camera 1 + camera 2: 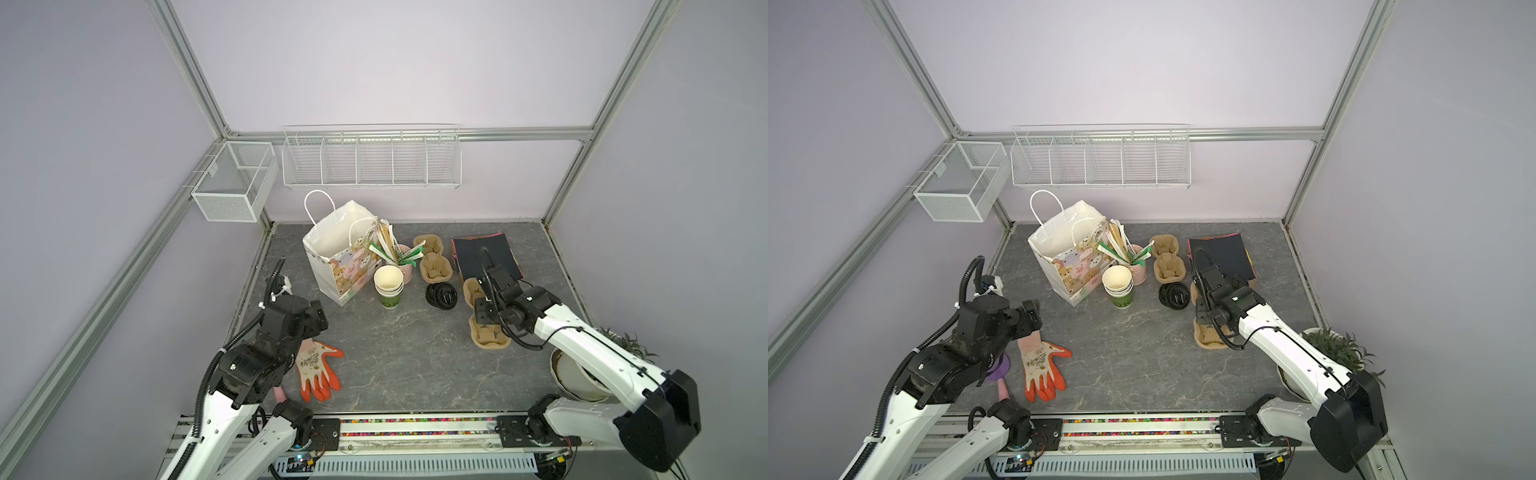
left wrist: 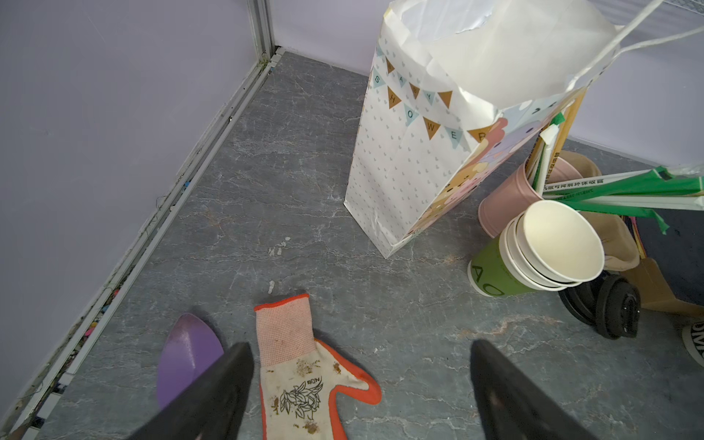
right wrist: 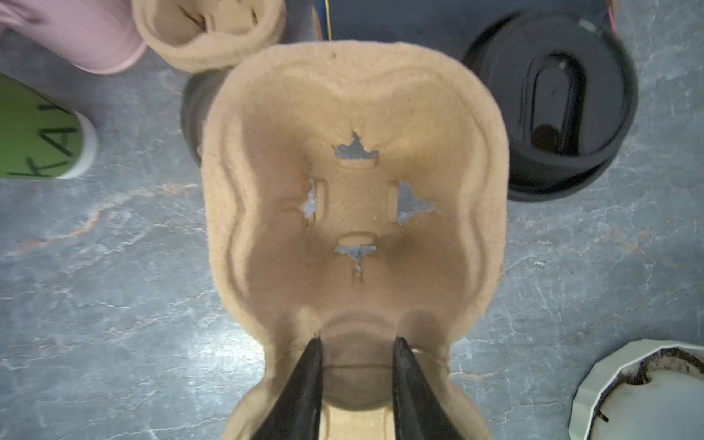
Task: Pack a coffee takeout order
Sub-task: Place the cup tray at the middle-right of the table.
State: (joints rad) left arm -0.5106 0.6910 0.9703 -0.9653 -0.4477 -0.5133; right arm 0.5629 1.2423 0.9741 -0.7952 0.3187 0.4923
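Glove of orange-and-white knit [image 1: 318, 368], lower left of a top view: stray clutter. The left gripper [image 2: 360, 344] hangs over it, fingers spread wide and empty.

White paper gift bag with cartoon animals [image 1: 340, 266], left of centre: upright, mouth open to receive.

Stacked cream cups on a green one [image 1: 388, 286] and pink cup of wrapped straws [image 2: 506, 202]: just beside the bag, crowding its right edge.

Stack of black plastic lids [image 1: 441, 296]: between the cups and the carrier.

Brown moulded-pulp two-cup carrier [image 3: 354, 183], right of centre: the right gripper [image 3: 357, 340] hovers over its narrow waist, part open, likely for a balanced lift.

Thin black paper sheets [image 1: 498, 253]: behind the carrier.

Grey marbled table [image 1: 415, 365]: open room at lower centre.
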